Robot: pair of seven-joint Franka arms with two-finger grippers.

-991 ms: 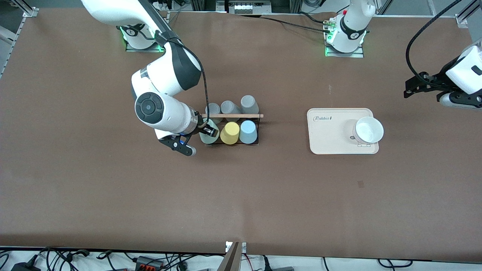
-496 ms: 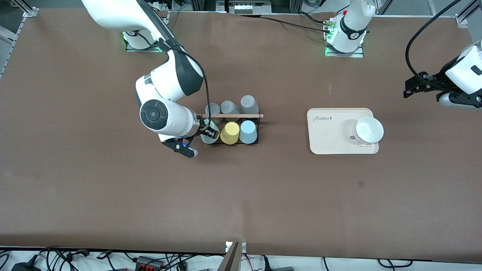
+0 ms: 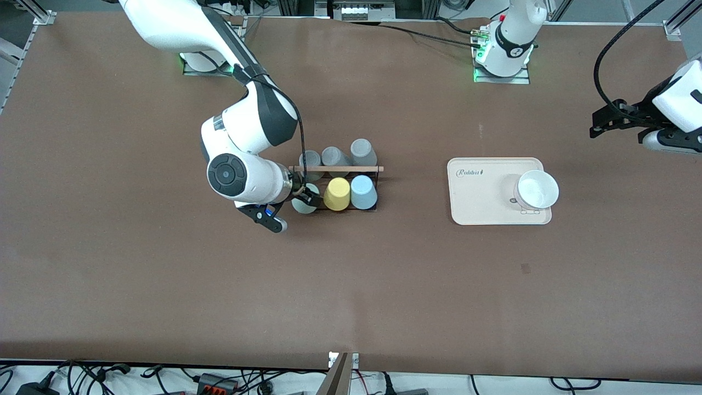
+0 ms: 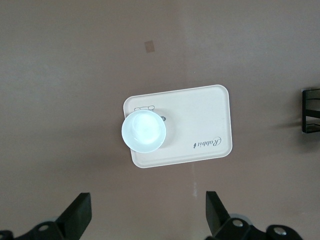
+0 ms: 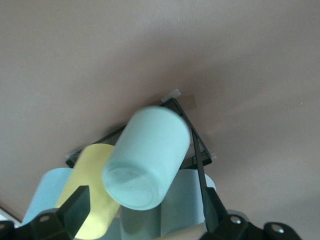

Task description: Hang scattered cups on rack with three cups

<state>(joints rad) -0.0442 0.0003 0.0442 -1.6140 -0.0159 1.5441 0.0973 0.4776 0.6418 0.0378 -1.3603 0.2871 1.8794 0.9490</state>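
Note:
The black wire rack point(image 3: 376, 189) with a wooden rod point(image 3: 351, 169) holds three grey cups point(image 3: 334, 156), a yellow cup point(image 3: 337, 193) and the light blue cup point(image 3: 362, 192). The mint-green cup point(image 3: 305, 203) is at the rack's end toward the right arm and leans over, tilted. My right gripper point(image 3: 303, 190) is at that cup. In the right wrist view the gripper point(image 5: 144, 207) is open, its fingers apart on either side of the mint cup point(image 5: 147, 157), beside the yellow cup point(image 5: 92, 167). My left gripper point(image 3: 603, 118) waits open and empty over the left arm's end of the table.
A cream tray point(image 3: 477, 203) with a white bowl point(image 3: 537, 189) lies between the rack and the left arm's end. The left wrist view shows the tray point(image 4: 200, 115), the bowl point(image 4: 144, 132) and a bit of the rack point(image 4: 310, 110).
My right gripper has opened off the mint cup, which now leans over at the rack's end. The right arm's elbow has shifted a little. The left gripper has barely moved.

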